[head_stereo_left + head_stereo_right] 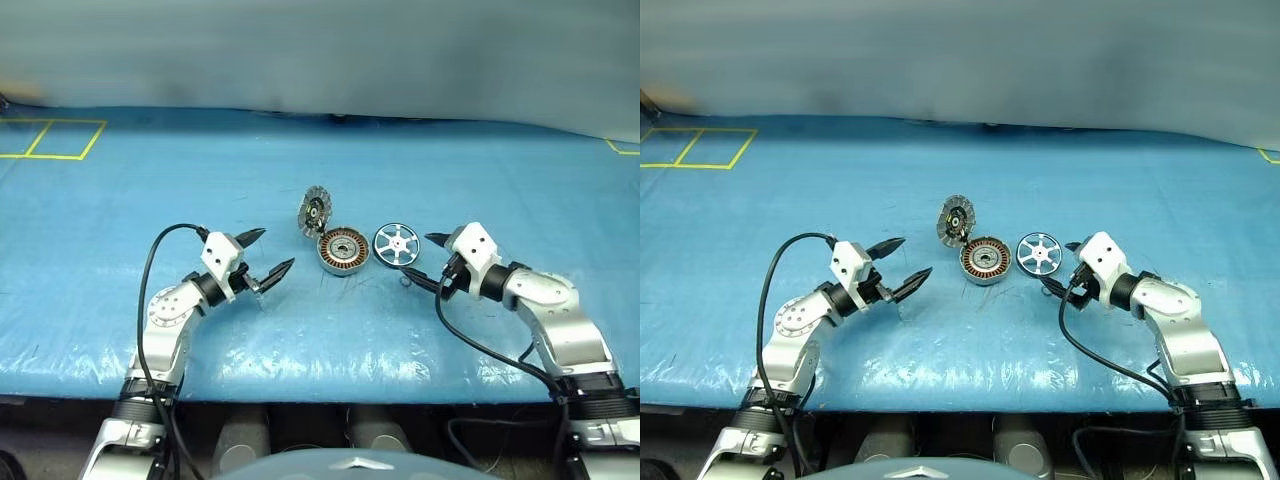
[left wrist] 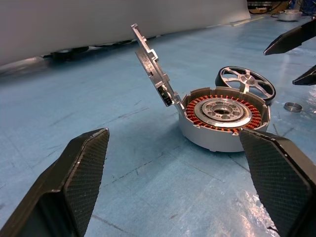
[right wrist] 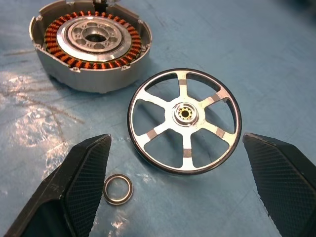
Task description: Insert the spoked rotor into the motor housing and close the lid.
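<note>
The spoked rotor [image 1: 396, 243] lies flat on the blue table cover, a shiny silver wheel with six spokes, just right of the motor housing [image 1: 343, 250]. The housing is a shallow grey casing showing copper windings around a silver centre [image 3: 91, 42]. Its lid [image 1: 314, 211] stands raised at the housing's far left edge, tilted open [image 2: 153, 66]. My right gripper [image 1: 416, 254] is open just right of the rotor [image 3: 183, 121], which lies ahead of its spread fingers without touching them. My left gripper [image 1: 276, 248] hovers open left of the housing [image 2: 222, 118], empty and pointing at it.
A small metal ring [image 3: 118, 188] lies on the cover near the rotor, close to one finger of my right gripper. Yellow tape lines [image 1: 60, 140] mark the cover at the far left. The cover's front edge [image 1: 330, 390] runs close below both arms.
</note>
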Action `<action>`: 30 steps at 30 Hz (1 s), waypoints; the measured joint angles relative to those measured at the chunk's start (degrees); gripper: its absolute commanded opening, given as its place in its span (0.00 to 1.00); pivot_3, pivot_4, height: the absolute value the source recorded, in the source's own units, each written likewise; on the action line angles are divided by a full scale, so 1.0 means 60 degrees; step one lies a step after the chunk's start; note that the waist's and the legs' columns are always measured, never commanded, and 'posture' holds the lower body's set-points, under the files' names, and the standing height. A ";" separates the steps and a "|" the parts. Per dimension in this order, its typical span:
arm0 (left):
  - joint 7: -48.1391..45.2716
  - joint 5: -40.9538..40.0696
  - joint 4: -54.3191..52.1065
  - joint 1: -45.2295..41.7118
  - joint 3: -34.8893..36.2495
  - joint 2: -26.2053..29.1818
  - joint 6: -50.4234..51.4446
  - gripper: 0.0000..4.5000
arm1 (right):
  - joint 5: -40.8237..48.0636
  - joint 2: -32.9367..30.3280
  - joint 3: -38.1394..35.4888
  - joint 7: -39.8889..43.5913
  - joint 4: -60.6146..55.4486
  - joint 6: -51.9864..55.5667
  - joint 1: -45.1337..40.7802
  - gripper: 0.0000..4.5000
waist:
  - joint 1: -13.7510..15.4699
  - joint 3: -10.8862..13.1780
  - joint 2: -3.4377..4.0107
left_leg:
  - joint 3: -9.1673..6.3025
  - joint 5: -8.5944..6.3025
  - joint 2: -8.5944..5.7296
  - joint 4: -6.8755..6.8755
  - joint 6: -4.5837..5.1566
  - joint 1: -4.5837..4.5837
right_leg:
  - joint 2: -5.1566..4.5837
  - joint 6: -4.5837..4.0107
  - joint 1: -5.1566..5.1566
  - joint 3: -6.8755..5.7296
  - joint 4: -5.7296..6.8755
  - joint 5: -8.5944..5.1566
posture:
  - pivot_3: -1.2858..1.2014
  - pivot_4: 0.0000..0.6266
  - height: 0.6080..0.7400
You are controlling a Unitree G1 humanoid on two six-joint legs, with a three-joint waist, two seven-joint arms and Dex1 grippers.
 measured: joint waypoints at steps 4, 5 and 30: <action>-0.0004 0.0027 0.0011 -0.0051 -0.0044 -0.0007 -0.0012 1.00 | -0.0823 -0.0978 0.0853 0.0843 -0.0099 -0.0032 -0.1002 0.99 | -0.0029 0.0001 0.0001 | 0.0006 0.0000 0.0002 -0.0003 0.0000 0.0004 | 0.0001 0.0000 -0.0003 0.0003 0.0001 0.0000 | 0.52 0.24 1.00; -0.0005 0.0029 0.0011 -0.0060 -0.0050 -0.0014 -0.0019 1.00 | -0.1020 -0.1116 0.1096 0.1074 -0.0114 -0.0048 -0.1292 0.99 | -0.0031 0.0001 0.0000 | 0.0002 0.0000 0.0004 -0.0003 0.0000 0.0005 | 0.0002 0.0000 -0.0001 0.0000 0.0001 0.0000 | 0.52 0.24 1.00; 0.0519 0.0089 -0.0242 0.0721 -0.0037 -0.0171 -0.0063 1.00 | -0.4362 0.1306 0.5505 0.4604 0.4099 -0.3819 -0.6432 0.99 | 0.0029 0.0009 0.0005 | -0.0006 -0.0002 0.0001 -0.0005 0.0003 -0.0020 | -0.0009 -0.0059 -0.0027 -0.0016 0.0001 0.0028 | 0.52 0.24 1.00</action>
